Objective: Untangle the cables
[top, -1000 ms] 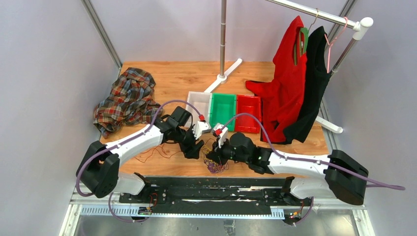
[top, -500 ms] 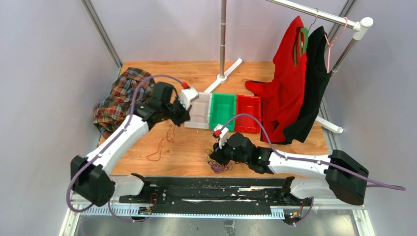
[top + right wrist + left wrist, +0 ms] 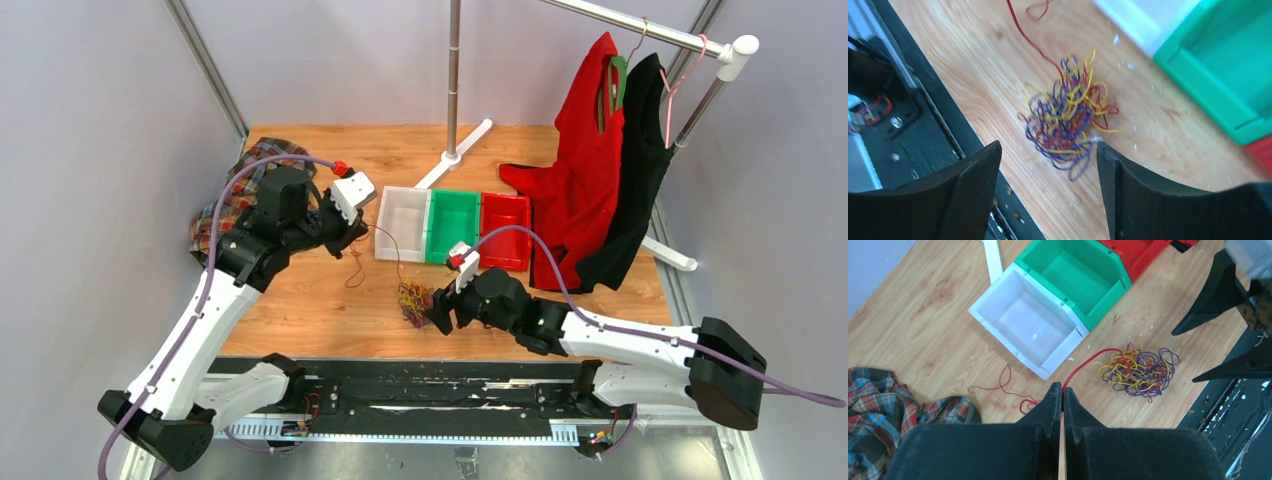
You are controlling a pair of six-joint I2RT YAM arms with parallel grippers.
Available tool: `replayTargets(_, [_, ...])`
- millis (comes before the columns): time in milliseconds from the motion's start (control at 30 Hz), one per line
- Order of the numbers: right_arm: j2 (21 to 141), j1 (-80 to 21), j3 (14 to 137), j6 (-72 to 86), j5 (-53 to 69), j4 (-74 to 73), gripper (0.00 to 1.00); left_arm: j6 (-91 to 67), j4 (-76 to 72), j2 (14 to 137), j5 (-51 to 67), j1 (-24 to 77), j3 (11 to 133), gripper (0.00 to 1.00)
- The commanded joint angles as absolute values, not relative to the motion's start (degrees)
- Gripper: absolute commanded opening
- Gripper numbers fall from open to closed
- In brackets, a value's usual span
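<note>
Plaid cloth (image 3: 235, 205) lies heaped at the 9 o'clock edge of the table (image 3: 330, 150). Left gripper (image 3: 1062, 391) hangs above the wood at 3 o'clock of the cloth, jaws pressed together on a red strand (image 3: 1088, 360). In the top view that strand runs towards 4 o'clock into the cables (image 3: 1139, 371). A loose red loop lies on the wood below the gripper.

Cables: one yellow, purple and red bunch on the table, at 6 o'clock of the white bin (image 3: 402, 222). Green bin (image 3: 455, 226) and red bin (image 3: 505, 232) adjoin the white one in a row towards 3 o'clock.

Right gripper (image 3: 1047, 150) sits just at 3 o'clock of the bunch, jaws wide, nothing held. Red garment (image 3: 585, 170) and black garment (image 3: 640, 170) hang at 2 o'clock.
</note>
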State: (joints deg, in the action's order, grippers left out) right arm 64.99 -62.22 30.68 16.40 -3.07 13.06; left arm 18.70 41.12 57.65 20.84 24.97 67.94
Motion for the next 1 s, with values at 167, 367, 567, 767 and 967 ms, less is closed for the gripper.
replayTargets(167, [69.9,-63.4,39.8,13.8,0.0,24.2,0.70,17.2,42.8,55.3,21.5,25.1,69.9,0.01])
replayTargets(367, [81.1,-63.7,46.0,12.3,-2.8,27.9,0.69,17.1,45.2,55.0,21.4,25.1,72.4,0.00])
replayTargets(567, [87.6,-63.1,46.2,12.0,-3.3,31.6,0.52,17.5,47.9,53.8,21.2,25.2,78.3,0.00])
replayTargets(767, [91.9,-62.9,45.0,13.2,-1.9,34.2,0.31,15.0,48.8,54.9,21.6,25.2,87.3,0.00])
replayTargets(967, [94.0,-62.9,45.2,13.6,-1.6,33.9,0.23,11.6,50.7,58.4,22.9,25.1,99.2,0.00])
